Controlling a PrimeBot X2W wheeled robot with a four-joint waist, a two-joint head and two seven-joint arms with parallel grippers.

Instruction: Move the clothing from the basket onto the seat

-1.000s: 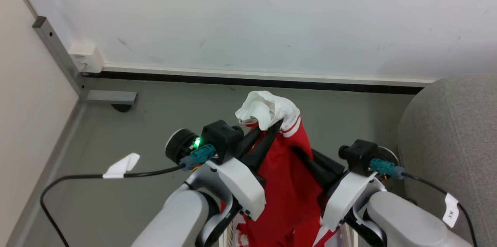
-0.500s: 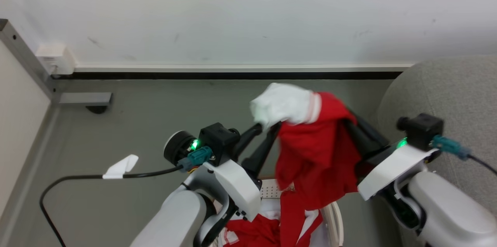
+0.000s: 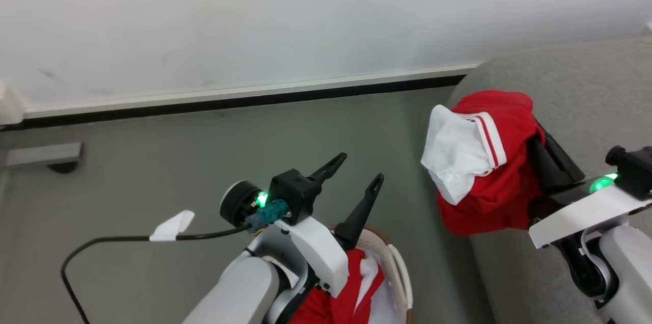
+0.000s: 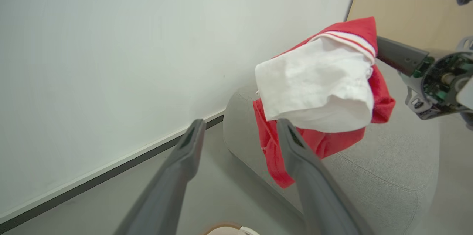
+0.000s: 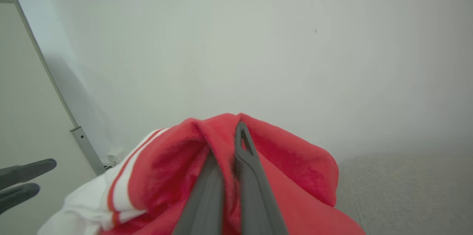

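Now left tool (image 3: 359, 167) released, empty; right tool (image 5: 227, 142) alone clenches clothing (image 3: 489, 186), swung over seat (image 3: 560, 89) beneath it; drop next.

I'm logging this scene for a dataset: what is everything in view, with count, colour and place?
held garment: one, red with white trim, over the seat's edge
other clothing: count unclear, red and white, in the basket
basket: one, cream-white, brown rim, on the floor
seat: one, light grey, right
cable: one, black, white tag, left floor
floor: grey
wall: white, behind
left gripper: dark, open, above the basket
right gripper: dark, shut on the held garment
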